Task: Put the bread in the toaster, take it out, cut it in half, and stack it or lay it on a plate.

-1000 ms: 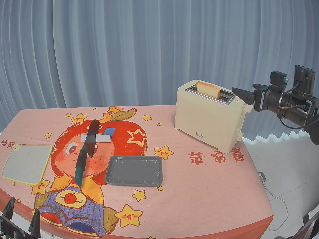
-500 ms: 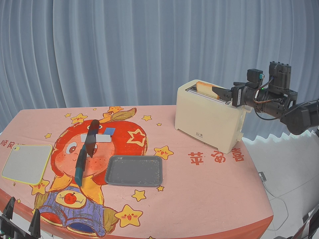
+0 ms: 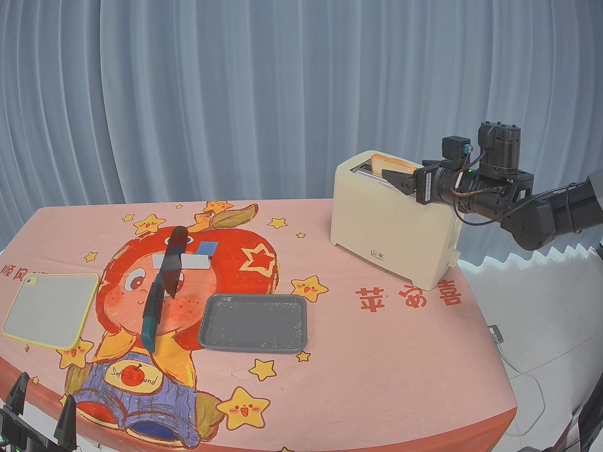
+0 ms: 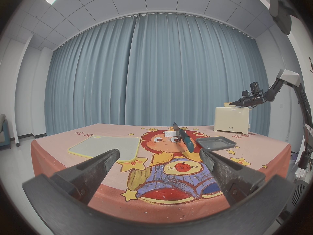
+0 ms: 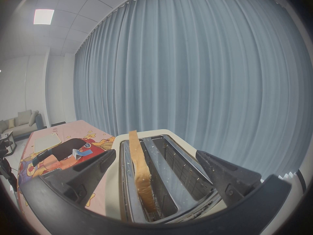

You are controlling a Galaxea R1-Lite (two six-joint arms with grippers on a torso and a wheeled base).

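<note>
A toasted bread slice [image 3: 391,163] stands upright in the nearer slot of the cream toaster [image 3: 396,221] at the table's back right. My right gripper [image 3: 397,181] hovers open just over the toaster's top, fingertips reaching left well past the bread's right end. In the right wrist view the bread [image 5: 141,170] stands between and beyond the spread fingers of that gripper [image 5: 156,162], not touched. My left gripper [image 4: 159,160] is open and holds nothing, low off the table's front left corner [image 3: 41,406].
A teal-handled knife [image 3: 160,284] lies at the middle left of the tablecloth. To its right sits an empty grey plate [image 3: 254,322]. A yellow-rimmed cutting board [image 3: 50,309] lies at the far left. The table's right edge runs just past the toaster.
My right arm has swung left from beyond the table's edge, over the toaster, bringing its open gripper up to the bread. Nothing else has moved.
</note>
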